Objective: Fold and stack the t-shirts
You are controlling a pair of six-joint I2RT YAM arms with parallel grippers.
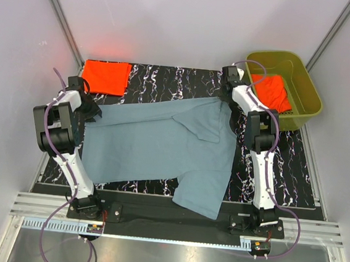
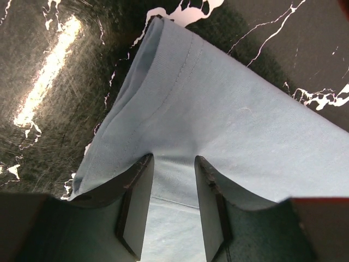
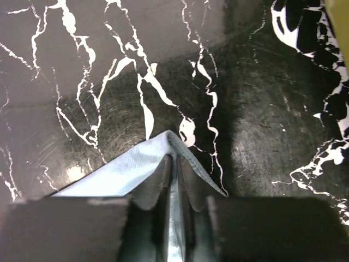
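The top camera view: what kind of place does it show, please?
Probably a lab test cell for robot work, not a home: plain white walls enclose a black marbled table, two arms are bolted at its edge, and an olive-green tub holds an orange-red t-shirt.
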